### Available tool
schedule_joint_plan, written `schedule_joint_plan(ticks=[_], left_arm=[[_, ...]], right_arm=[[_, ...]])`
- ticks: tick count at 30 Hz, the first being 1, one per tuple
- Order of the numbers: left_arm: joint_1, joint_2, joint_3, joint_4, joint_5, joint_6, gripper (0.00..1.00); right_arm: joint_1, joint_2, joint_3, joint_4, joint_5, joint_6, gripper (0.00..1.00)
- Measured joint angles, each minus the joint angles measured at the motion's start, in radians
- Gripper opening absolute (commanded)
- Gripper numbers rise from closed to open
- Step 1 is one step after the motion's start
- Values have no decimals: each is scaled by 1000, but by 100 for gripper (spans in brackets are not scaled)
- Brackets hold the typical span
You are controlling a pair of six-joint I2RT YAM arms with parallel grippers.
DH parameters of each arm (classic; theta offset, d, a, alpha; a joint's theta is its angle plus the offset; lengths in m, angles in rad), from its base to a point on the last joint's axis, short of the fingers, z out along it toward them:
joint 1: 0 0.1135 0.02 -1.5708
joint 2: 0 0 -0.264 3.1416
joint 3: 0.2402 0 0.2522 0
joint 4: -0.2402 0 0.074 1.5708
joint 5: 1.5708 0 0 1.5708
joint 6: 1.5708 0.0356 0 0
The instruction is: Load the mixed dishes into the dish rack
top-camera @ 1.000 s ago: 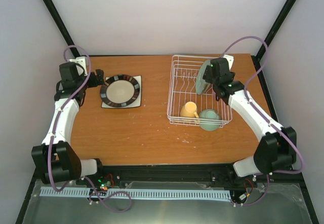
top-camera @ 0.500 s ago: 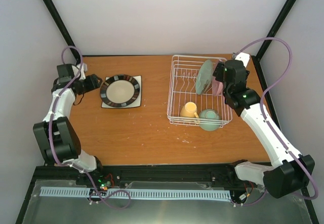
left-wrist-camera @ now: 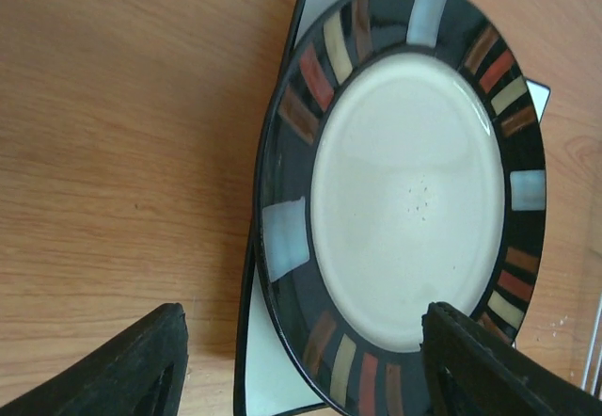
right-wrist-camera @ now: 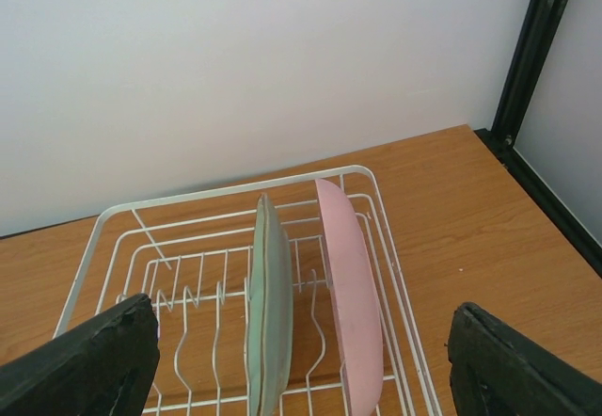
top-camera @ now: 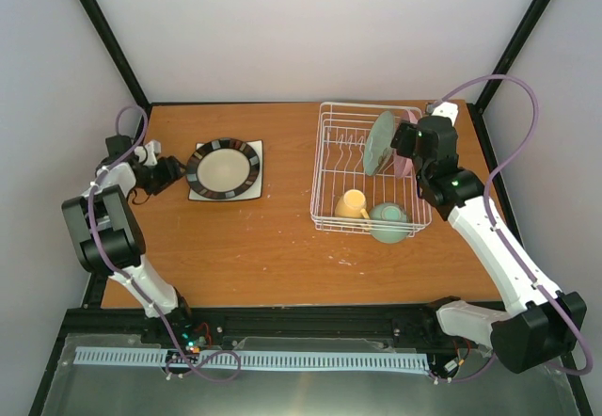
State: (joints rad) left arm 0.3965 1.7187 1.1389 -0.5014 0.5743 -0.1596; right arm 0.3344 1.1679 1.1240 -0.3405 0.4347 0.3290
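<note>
The dark-rimmed cream plate (top-camera: pixel 223 167) lies on the white square plate (top-camera: pixel 252 146) at the table's left. My left gripper (top-camera: pixel 169 173) is open and low at their left edge. In the left wrist view the cream plate (left-wrist-camera: pixel 414 200) and the square plate (left-wrist-camera: pixel 263 369) lie between the open fingers of my left gripper (left-wrist-camera: pixel 301 378). The dish rack (top-camera: pixel 324 157) holds the mint-green plate (top-camera: pixel 381 141) and pink plate (top-camera: pixel 405 163) upright, and the yellow mug (top-camera: pixel 351 203). The mint-green bowl (top-camera: pixel 388 221) sits at the rack's near right corner. My right gripper (top-camera: pixel 404 141) is open and empty above the plates.
The right wrist view shows the rack rim (right-wrist-camera: pixel 188 200), the mint-green plate (right-wrist-camera: pixel 268 303) and pink plate (right-wrist-camera: pixel 353 294) in neighbouring slots, with several free prong slots to their left. A black frame post (right-wrist-camera: pixel 531 49) stands at the table's far right corner.
My right gripper has risen and moved slightly to the right. My left arm has lowered its gripper by the plates' left edge.
</note>
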Motion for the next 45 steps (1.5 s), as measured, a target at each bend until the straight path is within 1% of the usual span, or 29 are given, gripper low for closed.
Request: schedule_joint_plan(ticks=[6, 11, 18, 27, 31, 37, 40, 45], left_arm=[[0, 63, 15, 2, 40, 1, 69], [0, 108, 32, 39, 84, 1, 69], [0, 182, 72, 65, 122, 1, 69], [0, 235, 111, 108, 202, -6, 67], [0, 264, 126, 115, 227, -9, 61], [0, 298, 134, 120, 249, -14, 57], [0, 304, 134, 121, 255, -12, 45], [0, 306, 134, 123, 260, -16, 29]], right_arm=[[0, -4, 0, 2, -25, 0, 83], [0, -2, 1, 2, -36, 0, 83], [0, 31, 6, 2, -55, 0, 83], [0, 77, 41, 5, -69, -1, 83], [0, 80, 42, 8, -72, -1, 83], [0, 84, 48, 16, -73, -4, 83], [0, 86, 50, 18, -73, -5, 83], [0, 92, 52, 22, -73, -5, 83]])
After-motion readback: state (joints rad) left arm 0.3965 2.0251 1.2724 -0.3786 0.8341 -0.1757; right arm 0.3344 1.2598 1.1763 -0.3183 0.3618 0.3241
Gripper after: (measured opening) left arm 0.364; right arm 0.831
